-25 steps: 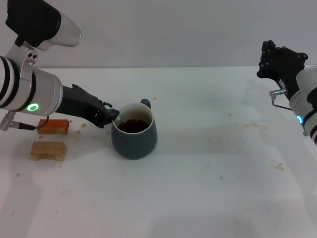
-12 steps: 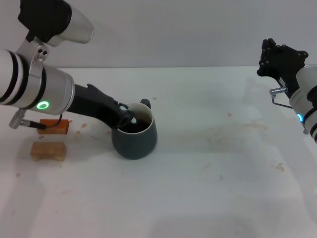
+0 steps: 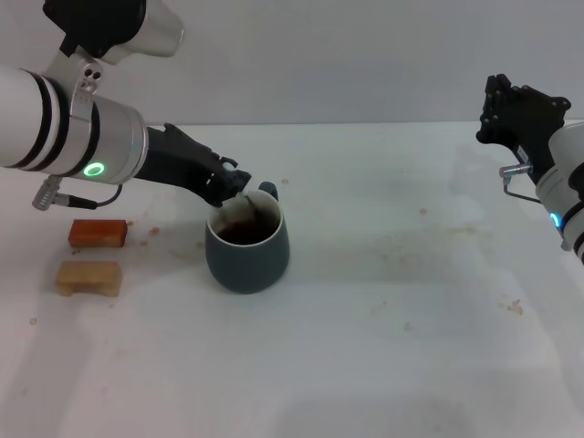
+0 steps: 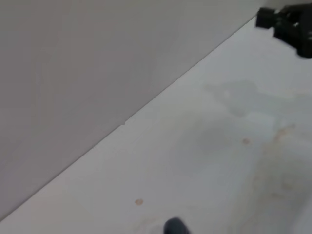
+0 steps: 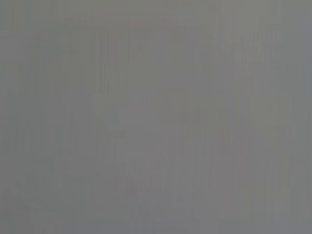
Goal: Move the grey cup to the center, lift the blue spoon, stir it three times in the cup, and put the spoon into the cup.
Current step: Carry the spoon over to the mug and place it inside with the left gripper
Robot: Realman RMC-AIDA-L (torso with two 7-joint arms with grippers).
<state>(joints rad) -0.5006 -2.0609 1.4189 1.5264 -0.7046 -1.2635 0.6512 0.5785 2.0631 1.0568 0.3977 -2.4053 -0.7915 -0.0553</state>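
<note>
The grey cup stands on the white table, left of the middle, with dark brown liquid inside and its handle at the far side. A dark bit of the cup shows at the edge of the left wrist view. My left gripper hangs just above the cup's far left rim, shut on the blue spoon. Only a slim pale piece of the spoon shows, slanting down from the fingertips into the cup. My right gripper is parked high at the far right, away from the cup. It also shows in the left wrist view.
An orange block and a tan block lie left of the cup, under my left arm. The tabletop has light brown stains to the right of the cup. The right wrist view shows only blank grey.
My left gripper moved from the cup's left side over the rim, then rose and shifted toward the far rim. The cup and the right arm stayed put.
</note>
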